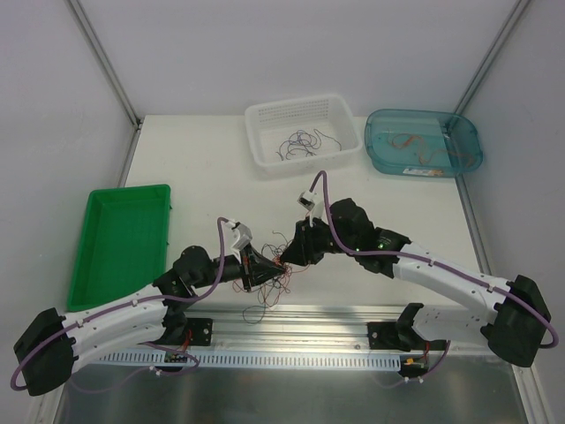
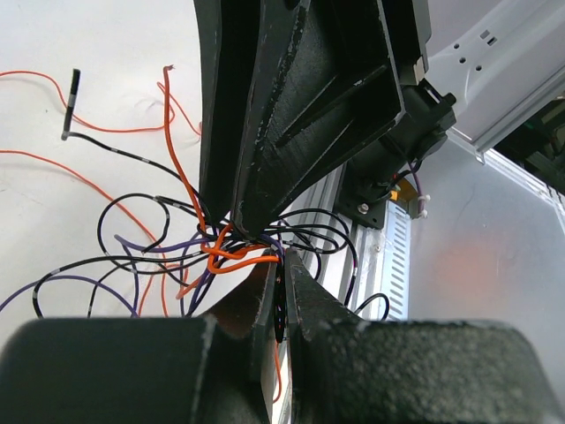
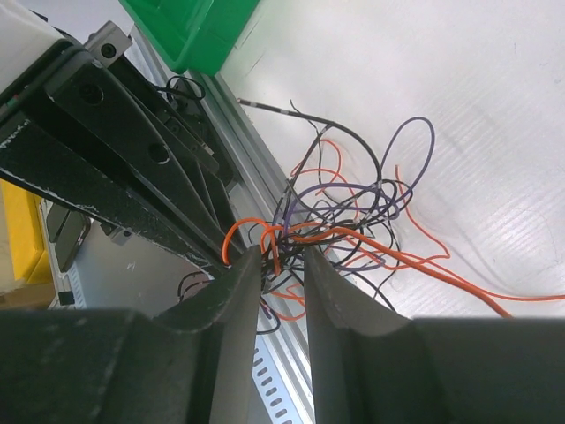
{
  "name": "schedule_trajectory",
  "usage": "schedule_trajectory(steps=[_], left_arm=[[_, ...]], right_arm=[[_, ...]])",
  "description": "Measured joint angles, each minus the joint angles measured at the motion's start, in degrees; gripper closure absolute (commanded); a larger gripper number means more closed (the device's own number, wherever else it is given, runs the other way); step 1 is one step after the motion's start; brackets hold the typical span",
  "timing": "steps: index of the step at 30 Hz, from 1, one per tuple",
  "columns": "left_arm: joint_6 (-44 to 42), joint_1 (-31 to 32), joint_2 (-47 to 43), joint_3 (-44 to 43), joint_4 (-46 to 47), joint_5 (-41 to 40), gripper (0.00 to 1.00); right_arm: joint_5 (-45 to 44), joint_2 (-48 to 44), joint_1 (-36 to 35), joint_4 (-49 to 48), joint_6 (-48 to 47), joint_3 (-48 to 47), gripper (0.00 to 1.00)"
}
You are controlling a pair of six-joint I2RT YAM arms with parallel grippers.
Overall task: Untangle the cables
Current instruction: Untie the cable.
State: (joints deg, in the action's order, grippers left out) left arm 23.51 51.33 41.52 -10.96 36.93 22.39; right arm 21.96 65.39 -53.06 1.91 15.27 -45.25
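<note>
While the left gripper [image 2: 281,265] clamps one tangle of cables [image 2: 231,256], the right gripper [image 3: 282,261] stands barely parted beside it; only overhead shows one basket [image 1: 261,132] beyond.

You see a white table [image 1: 212,150] enclosed by plain pale walls [image 1: 291,44]. Two aluminium posts [image 1: 104,62] stand at its back corners, and an aluminium rail [image 1: 300,331] runs along its near edge. Light is even.

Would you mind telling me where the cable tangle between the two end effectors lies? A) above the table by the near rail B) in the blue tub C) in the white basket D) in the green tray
A: the cables are held up over the white table just ahead of the metal rail, outside every container.
</note>
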Motion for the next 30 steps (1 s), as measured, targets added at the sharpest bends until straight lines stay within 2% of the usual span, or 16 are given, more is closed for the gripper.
schedule_trajectory(steps=[12, 14, 17, 24, 30], left_arm=[[-1.75, 0.00, -0.33, -0.04, 0.87, 1.05, 1.00], [-2.38, 0.02, -0.33, -0.04, 0.90, 1.11, 1.00], [-3.50, 0.07, -0.33, -0.04, 0.87, 1.11, 1.00], [-3.56, 0.07, -0.26, -0.04, 0.92, 0.63, 1.00], [-0.37, 0.04, -0.79, -0.04, 0.24, -4.42, 0.95]], right_arm=[[4.96, 1.86, 0.09, -2.99, 1.25, 0.00, 0.76], [5.62, 2.32, 0.09, -3.39, 1.27, -0.04, 0.81], [6.08, 2.56, 0.09, -3.74, 1.18, -0.07, 0.99], [4.61, 1.36, 0.04, -2.49, -0.07, -0.17, 0.99], [-1.73, -6.99, 1.29, 3.98, -3.28, -0.55, 0.99]])
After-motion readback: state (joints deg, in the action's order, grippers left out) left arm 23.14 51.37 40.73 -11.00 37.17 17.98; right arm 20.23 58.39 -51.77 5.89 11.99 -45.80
